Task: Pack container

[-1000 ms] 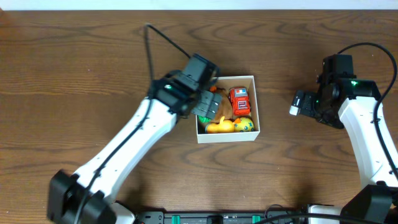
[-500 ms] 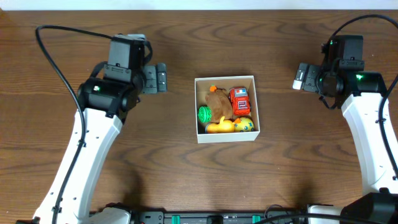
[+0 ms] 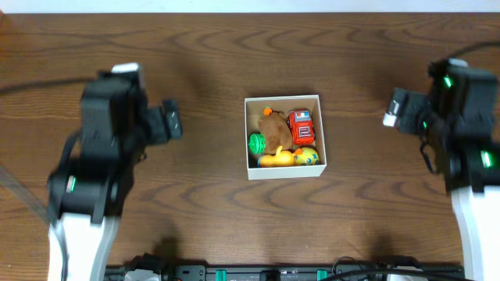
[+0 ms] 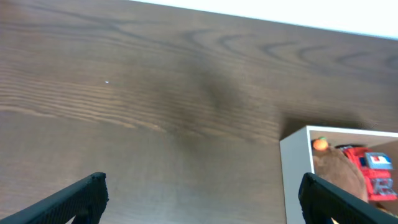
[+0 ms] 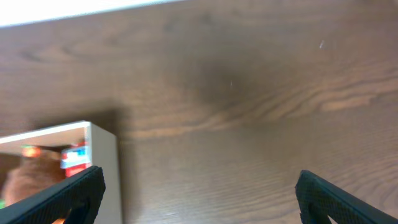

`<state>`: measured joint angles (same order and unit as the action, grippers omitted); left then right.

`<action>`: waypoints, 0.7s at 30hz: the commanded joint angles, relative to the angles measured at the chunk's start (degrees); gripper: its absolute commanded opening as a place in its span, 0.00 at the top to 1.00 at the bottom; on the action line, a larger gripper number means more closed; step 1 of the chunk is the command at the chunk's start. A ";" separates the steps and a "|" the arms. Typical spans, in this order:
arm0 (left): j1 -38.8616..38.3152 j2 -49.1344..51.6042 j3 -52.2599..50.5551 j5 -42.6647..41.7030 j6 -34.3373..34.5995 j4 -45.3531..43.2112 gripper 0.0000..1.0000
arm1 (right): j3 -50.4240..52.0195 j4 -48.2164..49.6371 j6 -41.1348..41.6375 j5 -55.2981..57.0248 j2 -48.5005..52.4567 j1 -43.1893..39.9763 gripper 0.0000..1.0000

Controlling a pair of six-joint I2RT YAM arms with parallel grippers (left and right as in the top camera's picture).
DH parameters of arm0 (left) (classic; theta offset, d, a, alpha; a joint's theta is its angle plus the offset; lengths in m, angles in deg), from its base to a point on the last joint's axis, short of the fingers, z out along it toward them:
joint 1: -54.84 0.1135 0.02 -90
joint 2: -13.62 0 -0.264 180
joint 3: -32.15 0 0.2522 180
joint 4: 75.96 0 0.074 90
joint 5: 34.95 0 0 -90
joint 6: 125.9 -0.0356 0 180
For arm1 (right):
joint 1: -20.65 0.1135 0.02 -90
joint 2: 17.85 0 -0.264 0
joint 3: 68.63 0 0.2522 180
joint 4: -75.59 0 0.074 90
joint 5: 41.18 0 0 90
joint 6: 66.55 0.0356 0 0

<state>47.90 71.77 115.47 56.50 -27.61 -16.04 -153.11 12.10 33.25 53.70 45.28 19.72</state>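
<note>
The container (image 3: 283,174) is a small square white-walled box in the middle of the table. It holds a red toy truck (image 3: 301,125), a brown plush toy (image 3: 273,131), a green ball (image 3: 255,143), a yellow duck (image 3: 275,158) and a yellow-green ball (image 3: 306,156). My left gripper (image 3: 172,121) is open and empty, well left of the box. My right gripper (image 3: 396,109) is open and empty, well right of it. The box's corner shows in the left wrist view (image 4: 292,168) and in the right wrist view (image 5: 102,155).
The dark wooden table (image 3: 234,62) runs to a pale edge at the back. A black bar (image 3: 273,273) lies along the front edge.
Both arms have pulled away from the box and risen toward the camera. The left gripper, over the box a second ago, now hangs far to its left. The toys stay in the box.
</note>
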 commanded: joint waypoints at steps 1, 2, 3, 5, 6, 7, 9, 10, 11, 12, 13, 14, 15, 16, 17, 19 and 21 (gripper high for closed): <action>0.13 -9.57 -7.04 -0.85 -0.20 -0.83 0.02 | 6.69 0.26 2.84 3.54 -8.44 1.95 0.01; 0.13 -13.29 -9.99 -0.85 -0.04 -1.36 0.02 | 9.33 0.37 3.54 4.87 -11.58 2.58 0.01; 0.13 -17.57 -13.29 -0.85 -0.02 -1.68 0.02 | 12.39 0.37 3.91 5.68 -15.28 3.34 0.01; 0.13 -23.32 -17.62 -0.85 0.96 -1.64 0.02 | 17.11 0.33 3.93 6.08 -20.76 4.55 0.01; 0.13 -26.34 -19.85 -0.87 1.81 -1.38 0.02 | 19.41 0.31 3.93 6.08 -23.47 5.11 0.01; 0.13 -29.51 -22.21 -0.85 2.86 -0.92 0.02 | 22.21 0.09 4.44 6.08 -26.84 5.79 0.01; 0.13 -34.49 -25.92 -0.83 5.77 0.35 0.02 | 26.21 -0.57 5.68 6.08 -31.76 6.60 0.01; 0.13 -36.61 -27.54 -0.85 7.39 0.87 0.02 | 27.78 -0.87 5.95 6.05 -33.64 6.80 0.01; 0.13 -38.29 -28.92 -0.83 8.79 1.42 0.02 | 29.59 -1.42 6.56 6.05 -35.82 6.97 0.01; 0.13 -39.41 -29.90 -0.83 9.66 1.84 0.02 | 30.73 -1.73 7.17 6.05 -37.13 6.97 0.01; 0.13 -40.24 -30.73 -0.83 9.86 2.05 0.02 | 31.71 -2.08 7.87 6.08 -38.14 6.95 0.01; 0.13 -40.76 -31.39 -0.83 9.84 2.29 0.02 | 32.68 -2.19 8.00 6.08 -39.01 6.95 0.01; 0.13 -40.89 -32.00 -0.83 9.84 2.56 0.02 | 33.42 -2.19 8.00 6.08 -39.52 6.95 0.01; 0.13 -40.74 -32.39 -0.81 9.84 2.69 0.02 | 33.92 -2.16 8.00 6.05 -39.67 6.95 0.01; 0.13 -40.59 -32.63 -0.81 9.84 2.69 0.02 | 34.14 -2.21 8.00 6.05 -39.60 6.95 0.01; 0.13 -40.22 -32.81 -0.83 9.84 2.73 0.02 | 34.53 -2.36 8.00 6.05 -39.45 6.95 0.01; 0.13 -39.93 -32.81 -0.83 9.84 2.73 0.02 | 34.84 -1.90 9.33 4.85 -39.45 6.95 0.01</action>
<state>47.90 31.58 82.79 56.26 -18.91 -13.16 -118.91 9.83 40.23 58.88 6.09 25.75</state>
